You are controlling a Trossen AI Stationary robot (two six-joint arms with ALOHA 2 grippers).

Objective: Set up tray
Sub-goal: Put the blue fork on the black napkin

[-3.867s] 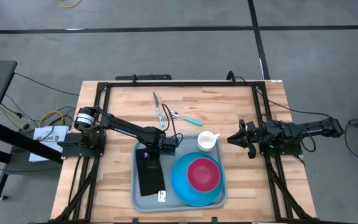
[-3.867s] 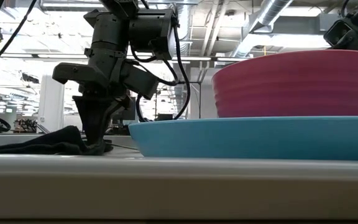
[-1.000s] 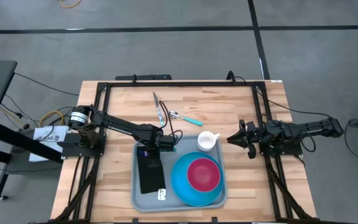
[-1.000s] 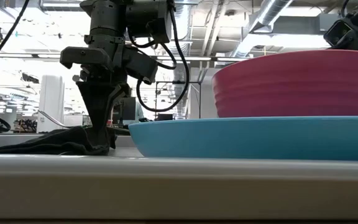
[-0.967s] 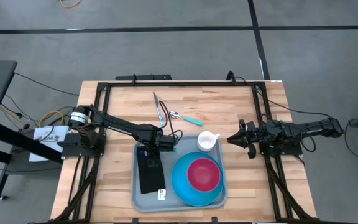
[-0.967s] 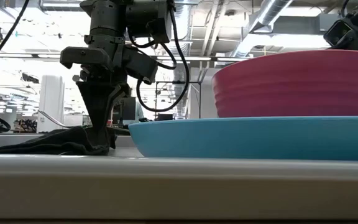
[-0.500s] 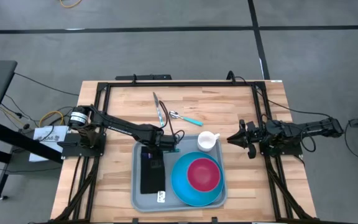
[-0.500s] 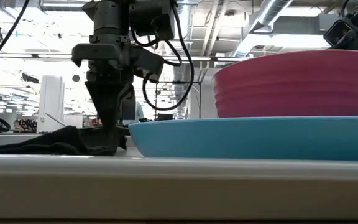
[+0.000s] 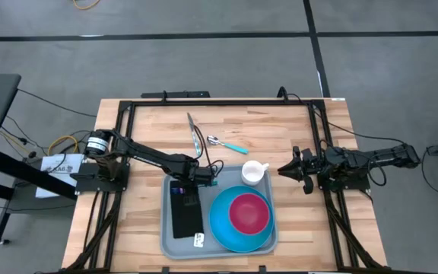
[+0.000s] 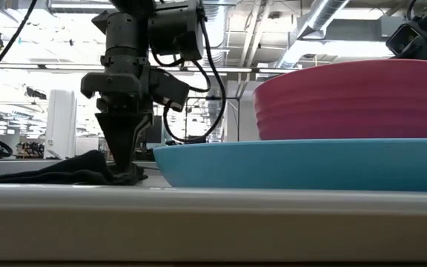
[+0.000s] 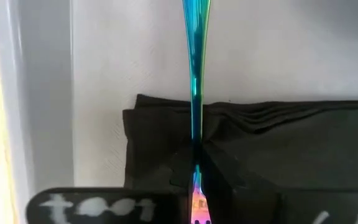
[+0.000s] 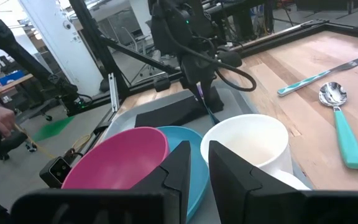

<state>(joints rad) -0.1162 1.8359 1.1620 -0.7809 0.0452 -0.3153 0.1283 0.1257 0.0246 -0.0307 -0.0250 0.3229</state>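
Note:
The grey-blue tray [image 9: 167, 245] lies at the table's near middle. On it are a black napkin [image 9: 186, 217], a blue plate [image 9: 220, 227] with a pink bowl [image 9: 248, 213], and a white cup [image 9: 254, 173]. My left gripper [image 9: 191, 185] points down over the napkin's far end [image 11: 278, 137], shut on an iridescent fork [image 11: 195, 93]. In the low view its fingertips [image 10: 124, 165] reach down to the napkin [image 10: 58, 172]. My right gripper [image 9: 290, 170] waits at the table's right side; its fingers [image 12: 179, 171] stand a little apart with nothing between them. My left gripper pinches the fork between its two fingers at the neck just behind the tines [image 11: 196, 198], from above, pointing down and lying across the fork. The teal handle [image 9: 212, 183] sticks out level toward the table's right, past the napkin's edge. Whether the fork rests on the napkin, I cannot tell.
A knife [image 9: 193, 131] and a teal-handled spoon [image 9: 226, 144] lie on the bare wood beyond the tray. A black frame [image 9: 204, 102] runs around the tabletop. A small white tag [image 9: 198, 240] lies at the napkin's near end.
My left gripper, still shut on the fork, has risen a little, and its fingertips still reach the napkin's far end. It swayed slightly to one side and back.

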